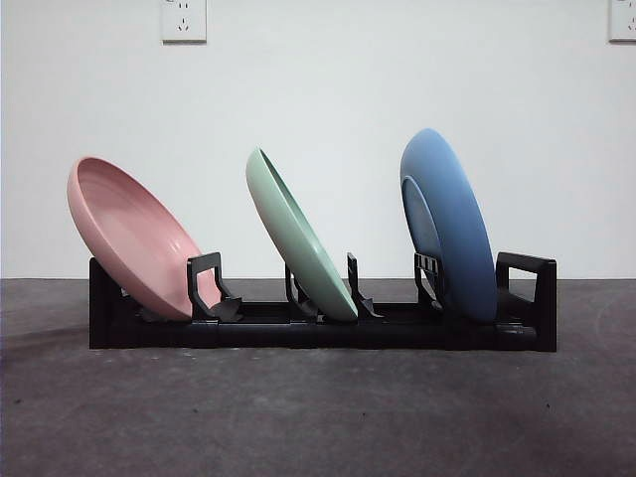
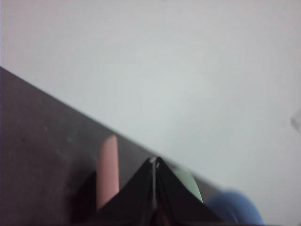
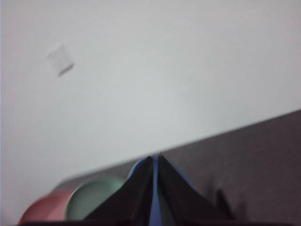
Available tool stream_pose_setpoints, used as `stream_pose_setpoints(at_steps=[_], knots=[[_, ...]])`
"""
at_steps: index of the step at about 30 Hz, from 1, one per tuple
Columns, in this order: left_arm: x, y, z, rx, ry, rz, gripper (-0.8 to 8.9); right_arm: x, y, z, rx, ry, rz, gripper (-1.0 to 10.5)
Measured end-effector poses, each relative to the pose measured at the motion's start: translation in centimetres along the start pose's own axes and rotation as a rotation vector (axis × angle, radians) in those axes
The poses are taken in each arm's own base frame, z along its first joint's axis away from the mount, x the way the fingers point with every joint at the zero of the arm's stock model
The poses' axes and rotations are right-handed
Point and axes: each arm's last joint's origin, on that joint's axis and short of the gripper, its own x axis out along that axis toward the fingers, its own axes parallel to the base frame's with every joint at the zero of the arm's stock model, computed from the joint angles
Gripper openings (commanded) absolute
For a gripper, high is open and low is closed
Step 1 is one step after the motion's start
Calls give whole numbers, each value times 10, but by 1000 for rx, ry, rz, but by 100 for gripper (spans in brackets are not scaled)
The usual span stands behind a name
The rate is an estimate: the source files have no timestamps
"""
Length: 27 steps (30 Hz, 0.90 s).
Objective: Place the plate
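Note:
A black rack [image 1: 318, 333] stands on the dark table and holds three tilted plates: a pink plate [image 1: 129, 234] at the left, a green plate [image 1: 298, 238] in the middle and a blue plate [image 1: 452, 224] at the right. No arm shows in the front view. My left gripper [image 2: 154, 162] is shut and empty, well back from the rack, with the pink plate [image 2: 108, 174], green plate [image 2: 190, 186] and blue plate [image 2: 235, 207] beyond it. My right gripper [image 3: 155, 157] is shut and empty, also back from the rack, with the green plate [image 3: 94, 197] and pink plate [image 3: 44, 209] beyond it.
A white wall stands close behind the rack, with a socket [image 1: 184, 20] at the upper left and another [image 1: 623, 20] at the upper right. Bare dark table [image 1: 318, 417] lies in front of the rack.

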Motion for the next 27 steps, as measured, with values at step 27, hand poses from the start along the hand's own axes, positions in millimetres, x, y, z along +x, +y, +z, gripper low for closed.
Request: stream_pose_setpoints(at_steps=[27], knots=[[62,-15,30,159,929,184,341,75,4,17,-6,913,-37,342]])
